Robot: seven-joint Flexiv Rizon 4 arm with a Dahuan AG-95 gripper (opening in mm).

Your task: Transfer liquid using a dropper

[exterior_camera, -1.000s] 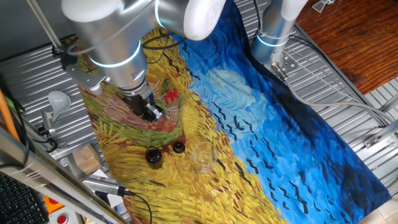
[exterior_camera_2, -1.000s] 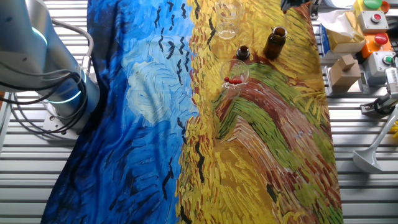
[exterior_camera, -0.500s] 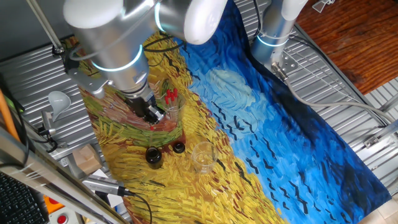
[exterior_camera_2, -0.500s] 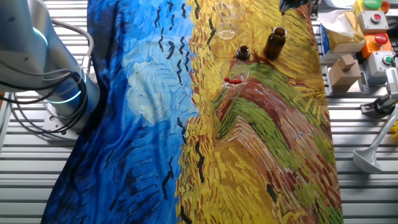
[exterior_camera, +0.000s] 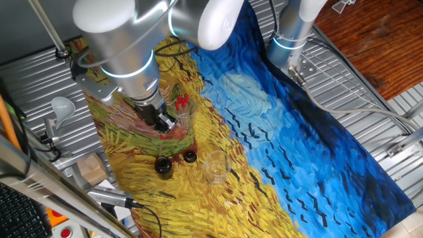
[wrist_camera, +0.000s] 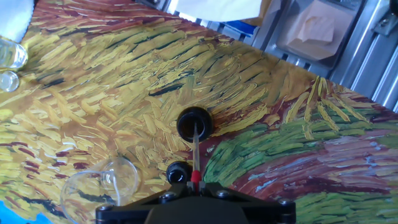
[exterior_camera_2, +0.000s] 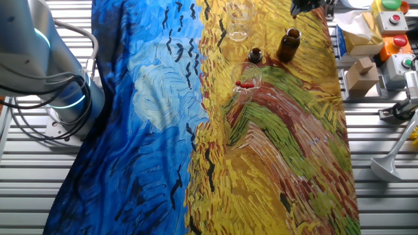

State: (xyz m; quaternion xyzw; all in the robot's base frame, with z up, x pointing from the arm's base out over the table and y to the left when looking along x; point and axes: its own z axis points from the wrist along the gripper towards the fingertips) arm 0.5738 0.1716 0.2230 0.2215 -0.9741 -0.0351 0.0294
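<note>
A painted cloth [exterior_camera_2: 163, 117], blue at left and yellow, green and brown at right, covers the ribbed metal table [exterior_camera_2: 379, 209]. On it stand a clear round glass [wrist_camera: 99, 183], a small dark bottle [wrist_camera: 179, 172] and a brown bottle [wrist_camera: 194, 122]. The gripper [wrist_camera: 194, 186] pinches the dropper [wrist_camera: 196, 152], with its thin clear tube pointing at the brown bottle's round mouth.

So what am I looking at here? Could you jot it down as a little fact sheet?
Surface: table under a painted cloth of yellow, blue and green
Gripper: shut on the dropper, red bulb between the fingers
Dropper tip: pointing down over the open brown bottle
Nearby: small dark bottle, glass beaker holding more red-bulbed droppers, one empty glass cup
</note>
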